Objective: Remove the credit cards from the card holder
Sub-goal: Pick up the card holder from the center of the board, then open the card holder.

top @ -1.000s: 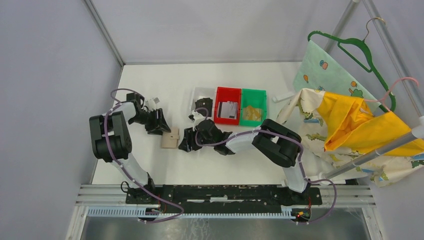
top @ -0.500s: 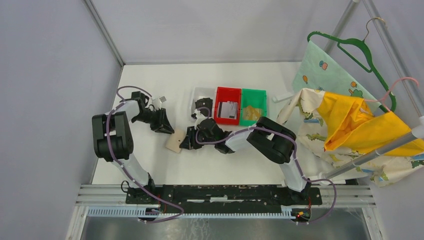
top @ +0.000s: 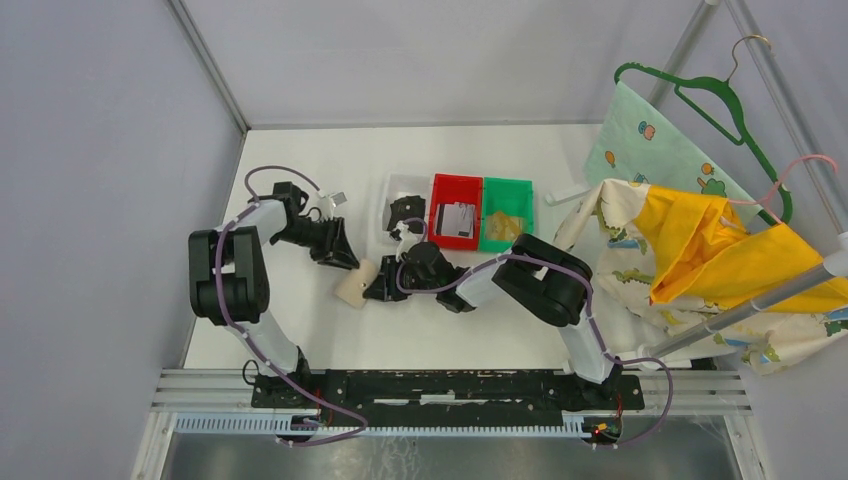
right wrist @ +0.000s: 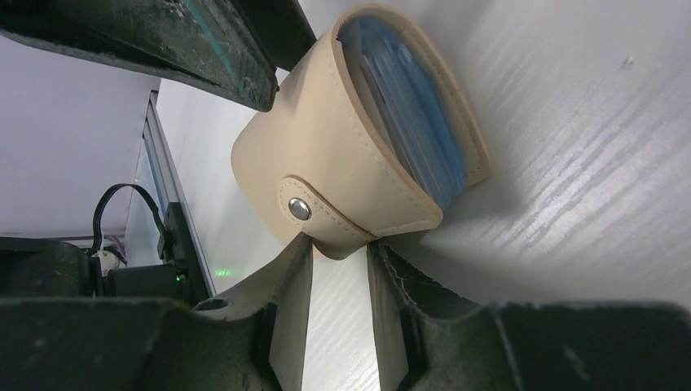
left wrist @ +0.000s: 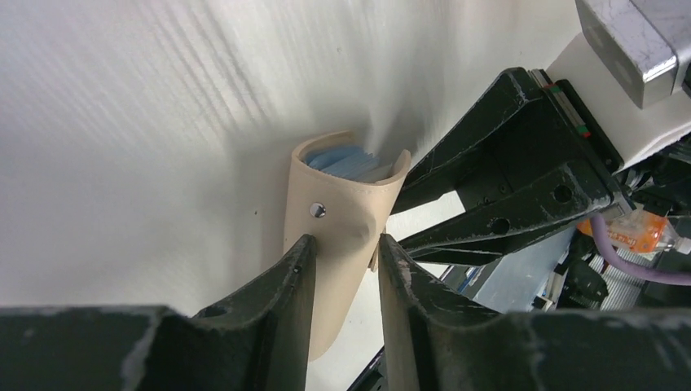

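Top view: the card holder (top: 355,283) sits left of the red bin (top: 457,222) and nearer the arm bases, well apart from it. The left gripper (top: 345,261) and right gripper (top: 381,289) meet on it from opposite sides. The pale grey flat pieces inside the red bin (top: 458,218) may be credit cards; too small for us to confirm.

Left wrist: the red bin is out of frame. The fingers (left wrist: 303,269) are part open at the tan body just below the snap stud (left wrist: 316,210), not pinching the holder. Its mouth points away from the camera, with blue-grey layered edges (left wrist: 346,163) showing. We can't tell cards from liner there. The right gripper's tips converge on the holder's right edge.

Right wrist: the red bin is out of frame again. The fingers (right wrist: 297,277) are nearly together and nip only the strap edge under the stud (right wrist: 299,208). We judge that a shallow bite. The holder is bowed and the blue layers (right wrist: 411,122) fan out at the open side.

Our read of the step is to expose the cards, then draw them out:
- Use the left gripper as the anchor.
- Don't over-squeeze, since bowing could jam the stack.
- Re-seat the right gripper on the layer edges at the mouth.
- Pull along the card plane, not across it.
- Slip risk is at the strap nip.
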Robot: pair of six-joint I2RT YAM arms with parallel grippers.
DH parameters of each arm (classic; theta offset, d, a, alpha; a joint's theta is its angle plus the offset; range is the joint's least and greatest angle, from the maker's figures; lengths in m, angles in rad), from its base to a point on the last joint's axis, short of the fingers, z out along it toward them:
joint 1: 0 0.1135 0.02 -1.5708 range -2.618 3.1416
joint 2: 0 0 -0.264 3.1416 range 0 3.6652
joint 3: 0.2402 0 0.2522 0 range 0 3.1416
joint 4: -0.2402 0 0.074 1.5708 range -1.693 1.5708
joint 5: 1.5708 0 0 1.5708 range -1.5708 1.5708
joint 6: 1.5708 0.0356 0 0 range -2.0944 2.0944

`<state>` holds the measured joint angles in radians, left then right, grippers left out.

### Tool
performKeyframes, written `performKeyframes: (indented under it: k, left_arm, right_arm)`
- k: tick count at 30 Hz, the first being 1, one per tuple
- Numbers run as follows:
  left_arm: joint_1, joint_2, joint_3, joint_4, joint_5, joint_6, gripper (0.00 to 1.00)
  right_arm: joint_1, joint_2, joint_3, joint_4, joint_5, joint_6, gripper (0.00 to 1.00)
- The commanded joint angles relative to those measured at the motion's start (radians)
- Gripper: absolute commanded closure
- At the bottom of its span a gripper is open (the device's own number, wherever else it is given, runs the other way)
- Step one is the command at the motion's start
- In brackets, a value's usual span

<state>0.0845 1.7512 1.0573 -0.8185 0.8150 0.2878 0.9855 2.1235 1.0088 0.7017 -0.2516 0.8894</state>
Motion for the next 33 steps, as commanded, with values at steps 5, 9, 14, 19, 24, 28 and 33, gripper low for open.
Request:
performKeyframes:
  k: [5,9,14,19,24,28,33]
  left_arm:
    - [-0.071,0.038,-0.009,-0.074,-0.017,0.048,0.49]
    - [-0.128,0.048,-0.005,-0.054,-0.074,0.013,0.42]
    - [-0.181,0.032,-0.005,-0.041,-0.091,-0.001,0.67]
    - [-0.183,0.018,0.035,-0.066,-0.083,0.005,0.98]
    - [-0.181,-0.037,0.100,-0.137,-0.050,0.003,0.98]
    - [-0.181,-0.101,0.217,-0.261,-0.008,0.036,0.98]
    - [-0.184,-0.164,0.383,-0.413,0.087,0.052,0.98]
  right_arm:
    - [-0.032,-0.008,-0.093,0.060,0.043,0.003,0.64]
    - [-0.036,-0.001,-0.110,0.083,0.046,0.008,0.64]
    - [-0.042,0.001,-0.141,0.128,0.045,0.020,0.65]
    - [-0.047,-0.029,-0.168,0.149,0.037,0.014,0.59]
    - [-0.054,-0.092,-0.221,0.182,0.049,0.024,0.31]
    - [-0.082,-0.175,-0.290,0.254,0.026,0.047,0.21]
    - [-0.147,-0.290,-0.403,0.393,-0.045,0.124,0.12]
